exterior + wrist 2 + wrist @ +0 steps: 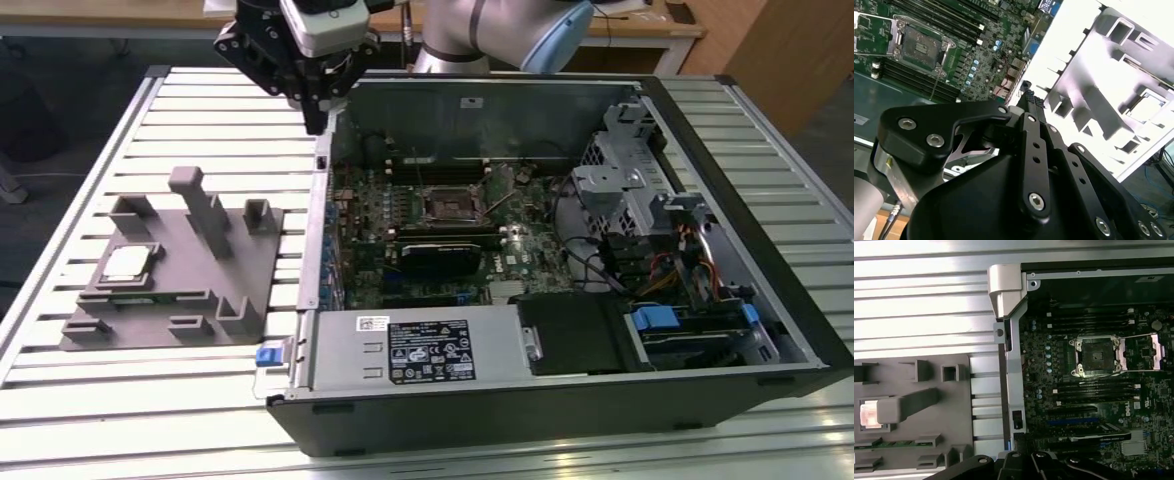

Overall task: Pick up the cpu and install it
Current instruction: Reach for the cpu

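A table of pale ribbed metal slats (200, 110) carries everything. On the exterior view's right lies a large black computer case (534, 410), its side open and facing up. Inside it is a dark green motherboard (367, 230) (1054, 405) and, along the near wall, a silver box-shaped power supply (420, 345) with a white label.

On the exterior view's left, just beside the case, sits a flat grey plastic fixture (187, 290) (954, 410) with upright blocks and pockets.

A silver-and-blue robot arm (481, 30) reaches in from the far edge of the table. Its black gripper (316, 118) (1030, 100) hangs above the far corner of the case's side wall, between the fixture and the motherboard. The fingers are drawn together to a narrow point and hold nothing.

Near the middle of the motherboard is the square black processor socket with a metal frame (450, 205) (1095, 356) (921, 47). In the first wrist view its metal cover flap lies folded open beside it.

The cpu (127, 262) (869, 415), a small flat square chip with a silver-grey top and a pale rim, lies in a pocket of the fixture on the side away from the case, well apart from the gripper.
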